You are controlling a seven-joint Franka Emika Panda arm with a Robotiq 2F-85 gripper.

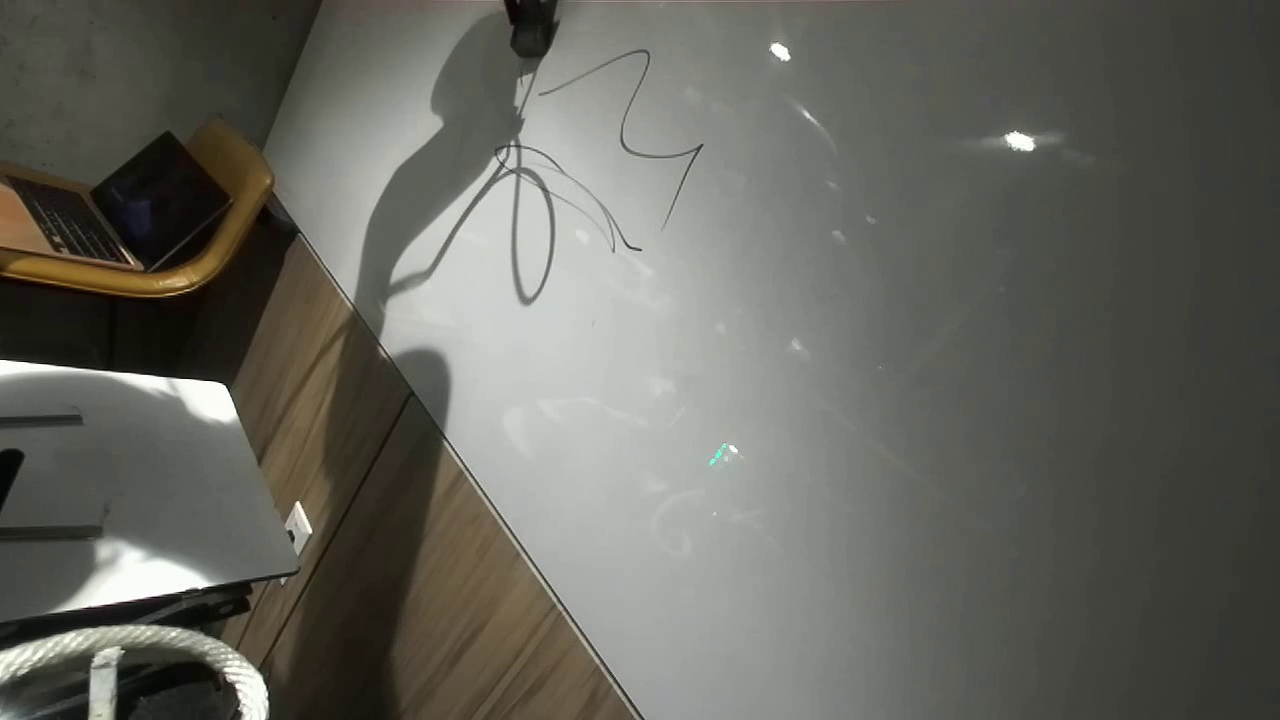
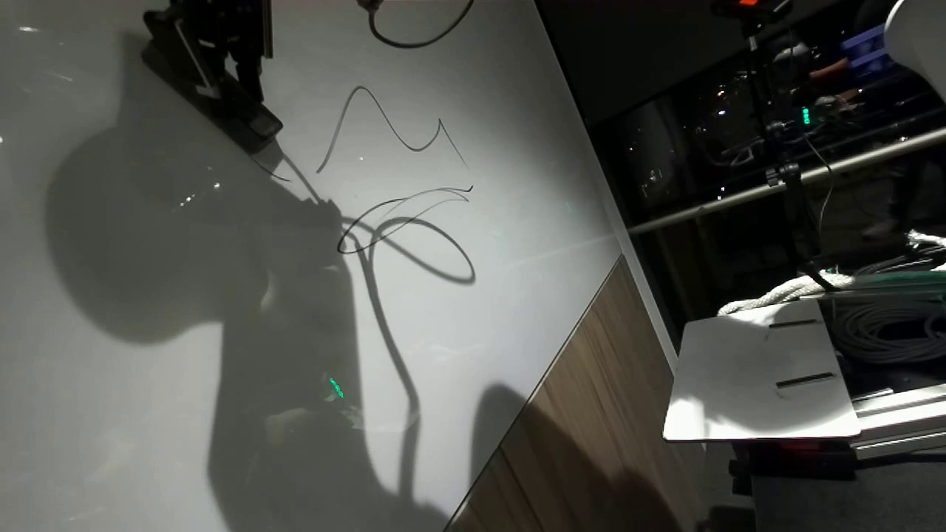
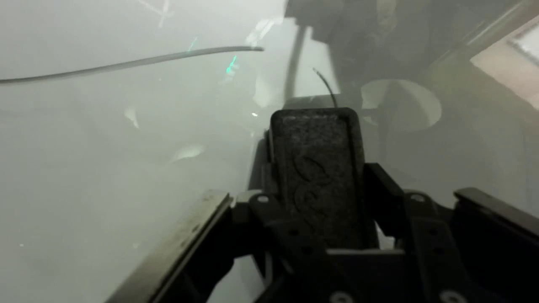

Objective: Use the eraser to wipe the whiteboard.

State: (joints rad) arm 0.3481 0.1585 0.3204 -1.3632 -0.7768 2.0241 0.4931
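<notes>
In the wrist view we see the claw (image 3: 322, 189) clenched on the eraser (image 3: 313, 147), its two fingers (image 3: 383, 202) against the long sides. The eraser's long axis runs up the picture, nearly upright and leaning slightly left, with its round-cornered far end at the top. Behind it spreads the whiteboard (image 3: 76, 202), where a short dark curve (image 3: 327, 85) runs up to that far end.

In an exterior view with a white tabletop (image 2: 746, 362) at the right, we find the eraser high on the left, over the whiteboard, gripped by the claw. Its long axis slants from upper left to lower right, and the lower end points toward a looped scribble (image 2: 403, 199); a zigzag line (image 2: 417, 150) lies just above that scribble. We cannot tell whether the eraser touches the whiteboard. A broad grey shadow (image 2: 295, 355) spreads below.

In an exterior view where an open laptop (image 1: 75, 225) sits on a yellow chair (image 1: 245, 170), we see only a dark end of the eraser at the top edge, pointing down the picture, too little for us to read its long axis. The zigzag line is just beside that end, and the looped scribble lies lower. Brown wood panels (image 1: 480, 580) run along the whiteboard's lower-left edge
</notes>
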